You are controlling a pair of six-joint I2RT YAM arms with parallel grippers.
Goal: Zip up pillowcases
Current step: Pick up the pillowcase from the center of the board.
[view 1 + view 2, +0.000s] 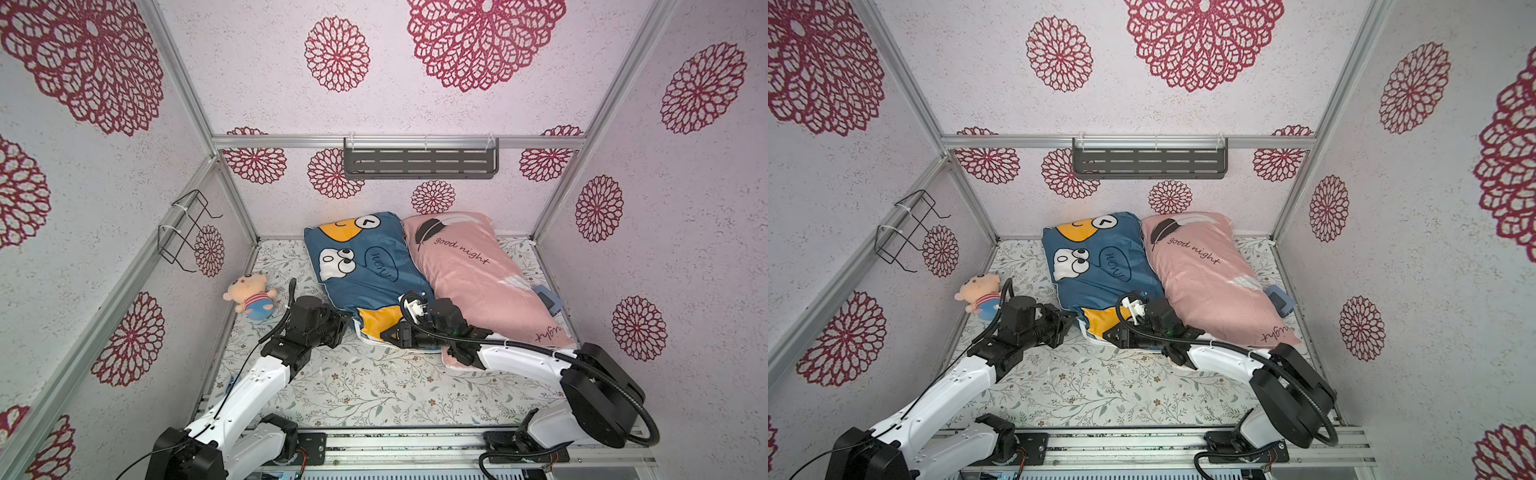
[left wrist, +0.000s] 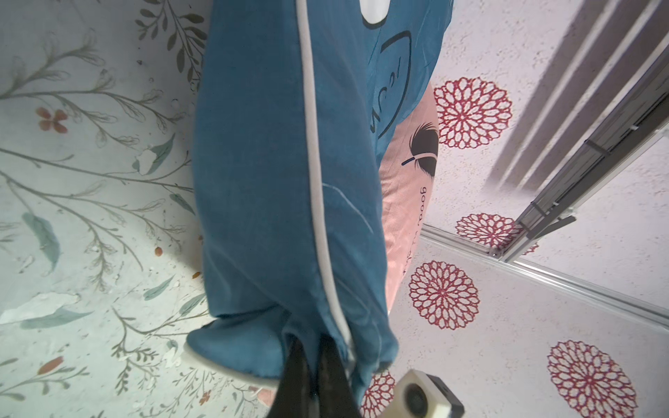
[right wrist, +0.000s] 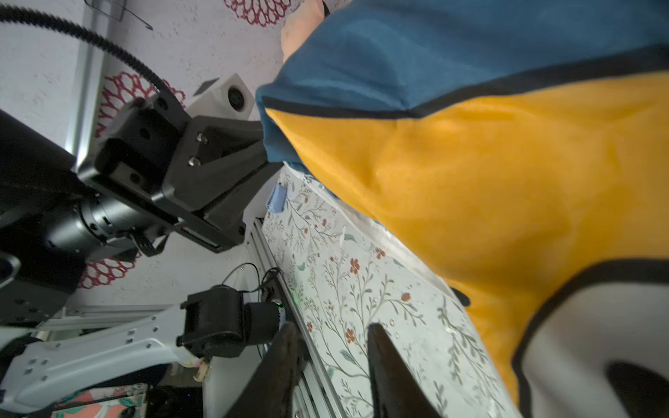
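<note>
Left wrist view shows the left claw (image 2: 311, 343) pinching the near left corner of the blue pillowcase (image 2: 260, 181), mid-table beside the pink pillowcase (image 2: 402, 202), likely to keep it tight for zipping, while the right claw (image 3: 331, 327) hangs parted, empty, nearby.

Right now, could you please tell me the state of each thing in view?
blue pillowcase, lying flat, near corner pinched, zipper not visible
pink pillowcase, lying flat beside it, zipper not visible
left gripper, shut on the blue pillowcase's corner
right gripper, open, holding nothing
plush doll, lying apart from both arms
</note>
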